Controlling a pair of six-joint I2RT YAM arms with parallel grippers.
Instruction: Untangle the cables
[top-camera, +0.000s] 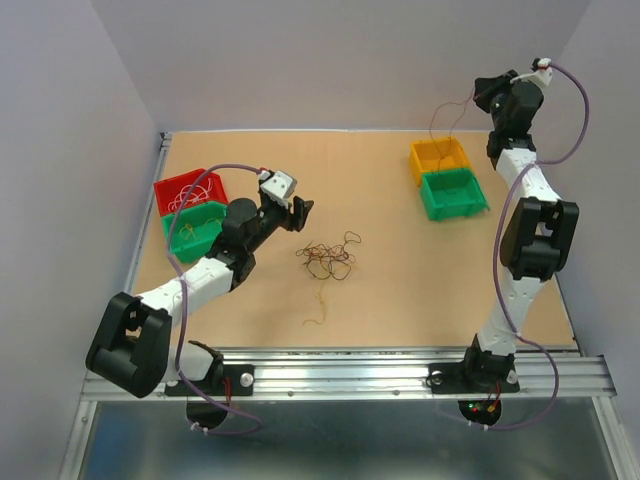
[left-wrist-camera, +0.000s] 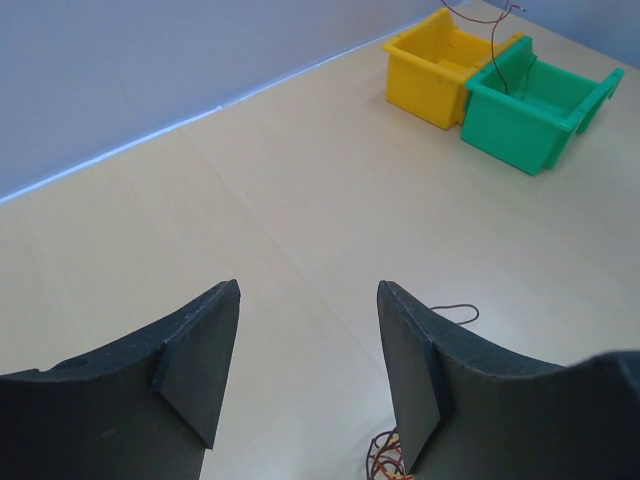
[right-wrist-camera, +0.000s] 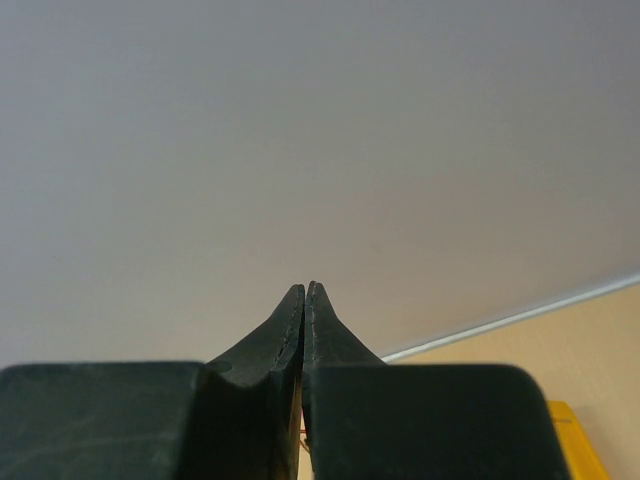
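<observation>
The cables are a loose knot of hair-thin red, brown, orange and yellow wires at the table's middle. A single yellow wire lies just in front of it. My left gripper is open and empty, just left of and above the knot. In the left wrist view part of the knot shows by the right finger. My right gripper is raised high at the back right. It is shut on a thin red-brown wire that hangs down into the yellow bin. The right wrist view shows the jaws closed.
A green bin stands against the yellow bin at the back right; both show in the left wrist view, yellow and green. A red bin holding wires and a green bin stand at the left edge under the left arm.
</observation>
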